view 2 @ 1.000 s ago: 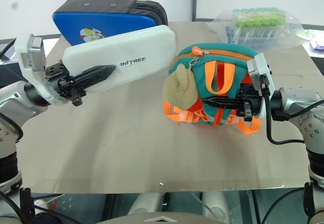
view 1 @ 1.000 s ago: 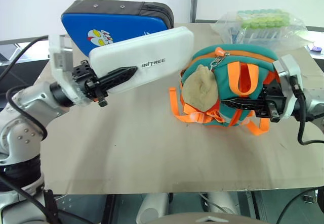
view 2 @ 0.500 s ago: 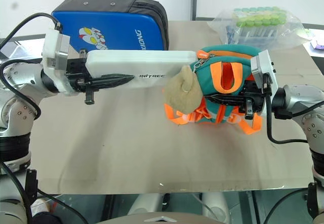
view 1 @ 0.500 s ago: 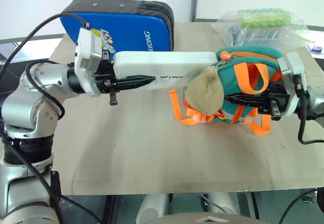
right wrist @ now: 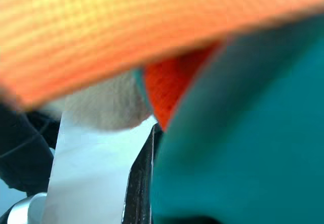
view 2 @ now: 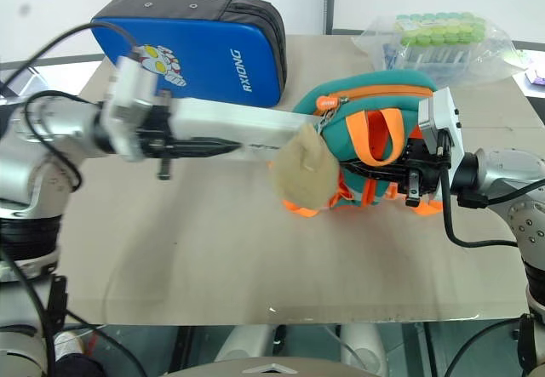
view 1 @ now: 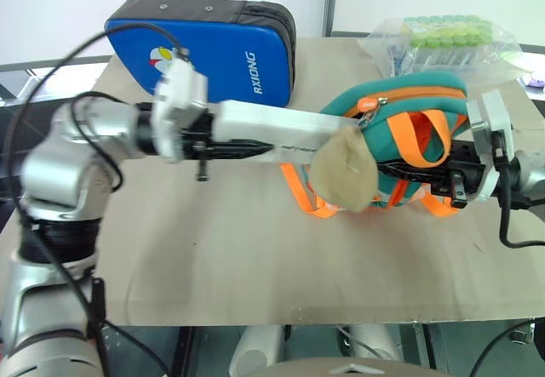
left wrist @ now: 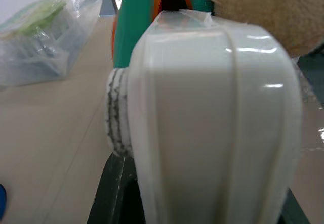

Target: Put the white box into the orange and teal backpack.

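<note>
The white box [view 1: 272, 126] hangs level above the table, long and edge-on, with my left gripper [view 1: 247, 145] shut on its left end. Its right end sits at the zipped mouth of the orange and teal backpack [view 1: 413, 100], partly hidden behind the beige plush charm [view 1: 342, 173]. In the left wrist view the box [left wrist: 212, 123] points straight at the backpack's teal edge [left wrist: 134, 27]. My right gripper [view 1: 421, 171] is shut on the backpack's right side among the orange straps and holds it tipped, mouth facing left. Teal fabric [right wrist: 243, 133] crowds the right wrist view.
A large blue padded case [view 1: 221, 49] stands at the back of the table, just behind the box. A clear plastic bag of green items [view 1: 443, 41] lies at the back right. The beige tabletop [view 1: 221, 258] stretches toward the near edge.
My left arm has carried the box to the right and rolled it edge-on, bringing its far end from beside the backpack up to its mouth. The backpack has tipped a little more to the left.
</note>
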`<action>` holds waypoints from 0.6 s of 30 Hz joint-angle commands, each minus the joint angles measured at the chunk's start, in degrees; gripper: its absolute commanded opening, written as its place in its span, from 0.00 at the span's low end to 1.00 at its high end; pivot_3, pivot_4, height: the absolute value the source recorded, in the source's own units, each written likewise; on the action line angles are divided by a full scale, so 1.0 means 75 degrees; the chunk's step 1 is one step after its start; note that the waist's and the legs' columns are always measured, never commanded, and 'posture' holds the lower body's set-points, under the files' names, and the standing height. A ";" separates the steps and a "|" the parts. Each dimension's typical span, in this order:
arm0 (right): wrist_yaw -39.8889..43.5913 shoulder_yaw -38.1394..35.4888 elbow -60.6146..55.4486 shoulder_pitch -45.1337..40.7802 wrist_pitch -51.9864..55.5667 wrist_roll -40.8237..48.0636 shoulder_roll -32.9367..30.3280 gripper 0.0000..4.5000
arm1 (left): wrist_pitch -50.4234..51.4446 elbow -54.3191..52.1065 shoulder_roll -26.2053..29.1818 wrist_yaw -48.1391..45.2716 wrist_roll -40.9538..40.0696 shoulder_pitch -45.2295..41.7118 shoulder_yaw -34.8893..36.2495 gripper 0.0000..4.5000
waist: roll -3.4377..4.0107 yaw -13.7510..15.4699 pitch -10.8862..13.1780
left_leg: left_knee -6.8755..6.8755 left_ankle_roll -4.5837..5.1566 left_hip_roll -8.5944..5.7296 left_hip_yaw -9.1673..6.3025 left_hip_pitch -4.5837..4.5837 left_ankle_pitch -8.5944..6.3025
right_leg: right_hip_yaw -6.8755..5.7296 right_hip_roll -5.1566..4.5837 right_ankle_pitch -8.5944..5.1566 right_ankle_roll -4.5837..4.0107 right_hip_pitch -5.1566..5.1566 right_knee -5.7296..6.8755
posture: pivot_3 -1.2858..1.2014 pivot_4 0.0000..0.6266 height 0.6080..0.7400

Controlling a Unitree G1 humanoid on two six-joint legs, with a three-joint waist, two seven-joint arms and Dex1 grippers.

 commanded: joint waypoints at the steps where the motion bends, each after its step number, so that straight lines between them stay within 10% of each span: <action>1: -0.0390 -0.0051 -0.0499 -0.0143 -0.0135 0.0170 0.0191 0.01 | 0.0712 -0.0478 -0.0367 0.0795 0.0609 -0.0766 -0.0753 0.20 | -0.0001 -0.0022 0.0001 | 0.0012 0.0000 -0.0001 0.0001 -0.0001 0.0000 | 0.0000 0.0001 0.0002 0.0003 0.0003 0.0003 | 0.52 0.24 1.00; 10: -0.1074 0.0063 -0.0715 -0.0009 -0.0144 0.0266 0.0752 0.01 | -0.0003 0.1016 -0.2723 0.1424 0.2287 -0.1926 -0.2670 0.20 | 0.0001 -0.0067 -0.0001 | 0.0035 -0.0022 -0.0007 0.0007 0.0001 0.0013 | 0.0005 0.0003 0.0003 0.0007 0.0005 0.0023 | 0.52 0.24 1.00; 14: -0.1249 0.0018 -0.0696 0.0166 -0.0186 0.0150 0.0813 0.00 | -0.0195 0.1240 -0.2689 0.1157 0.2404 -0.1594 -0.2490 0.62 | 0.0004 -0.0081 -0.0002 | 0.0035 -0.0021 -0.0006 0.0008 0.0007 0.0012 | 0.0009 0.0003 0.0003 0.0006 0.0001 0.0040 | 0.52 0.24 1.00; 18: -0.1565 0.0062 -0.0633 0.0466 -0.0201 -0.0166 0.0838 0.00 | 0.2486 0.0867 -0.2168 0.1215 -0.0101 -0.1335 0.0122 0.97 | 0.0004 -0.0158 -0.0001 | 0.0041 0.0001 -0.0001 0.0000 0.0011 0.0000 | 0.0013 0.0005 0.0002 0.0006 -0.0004 0.0060 | 0.52 0.24 1.00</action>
